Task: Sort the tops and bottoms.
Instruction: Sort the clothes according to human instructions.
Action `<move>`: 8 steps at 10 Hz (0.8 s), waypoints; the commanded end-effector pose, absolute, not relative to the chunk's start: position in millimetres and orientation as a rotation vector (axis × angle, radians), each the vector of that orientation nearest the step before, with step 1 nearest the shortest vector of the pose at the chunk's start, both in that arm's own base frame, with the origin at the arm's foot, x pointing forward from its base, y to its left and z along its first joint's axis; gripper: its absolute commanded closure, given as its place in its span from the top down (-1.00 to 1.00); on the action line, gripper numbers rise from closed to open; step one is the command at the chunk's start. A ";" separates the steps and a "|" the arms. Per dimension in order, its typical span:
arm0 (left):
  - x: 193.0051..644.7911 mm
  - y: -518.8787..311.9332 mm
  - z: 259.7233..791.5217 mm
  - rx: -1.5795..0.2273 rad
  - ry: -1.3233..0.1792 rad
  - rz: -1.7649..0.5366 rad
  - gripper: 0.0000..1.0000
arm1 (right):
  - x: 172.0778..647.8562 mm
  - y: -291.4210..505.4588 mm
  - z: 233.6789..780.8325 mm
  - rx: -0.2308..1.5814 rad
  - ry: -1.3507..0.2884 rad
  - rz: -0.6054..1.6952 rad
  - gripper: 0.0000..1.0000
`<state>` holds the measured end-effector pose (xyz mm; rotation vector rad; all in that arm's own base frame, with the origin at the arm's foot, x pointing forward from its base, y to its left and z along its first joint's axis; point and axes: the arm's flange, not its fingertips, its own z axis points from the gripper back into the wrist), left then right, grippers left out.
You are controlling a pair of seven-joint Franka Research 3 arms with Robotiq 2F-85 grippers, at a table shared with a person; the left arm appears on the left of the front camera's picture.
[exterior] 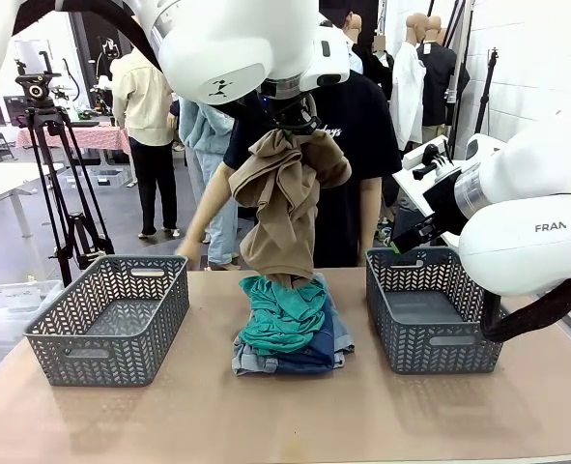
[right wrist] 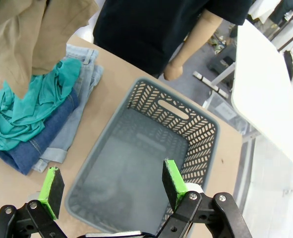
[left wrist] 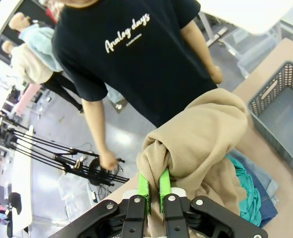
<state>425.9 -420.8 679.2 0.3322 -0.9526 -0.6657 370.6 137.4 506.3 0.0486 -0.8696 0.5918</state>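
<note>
My left gripper [left wrist: 154, 191] is shut on the tan-beige top [exterior: 283, 203], which hangs high above the middle of the table with its hem just over the pile. The tan cloth bunches over the green pads [left wrist: 144, 192] in the left wrist view. Under it the teal-green top [exterior: 283, 314] lies on folded denim bottoms [exterior: 304, 356]: a dark blue pair [right wrist: 34, 136] over light faded pairs [right wrist: 79, 106]. My right gripper [right wrist: 109, 186] is open, hovering above the right grey basket [right wrist: 205, 129], nothing between its fingers.
A second grey basket [exterior: 111, 324] stands at the table's left. A person in a black T-shirt [exterior: 362, 145] stands at the far edge, one hand [exterior: 188, 253] near the table's back. A tripod [exterior: 58, 184] stands behind the left basket.
</note>
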 end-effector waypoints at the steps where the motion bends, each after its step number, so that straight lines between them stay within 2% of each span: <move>1: 425.5 -420.3 684.9 0.345 -0.973 -0.668 -1.00 | 370.9 137.8 506.2 0.044 -0.874 0.591 1.00; 8: 425.5 -420.3 684.9 0.345 -0.973 -0.668 -1.00 | 370.9 137.8 506.2 0.044 -0.874 0.591 1.00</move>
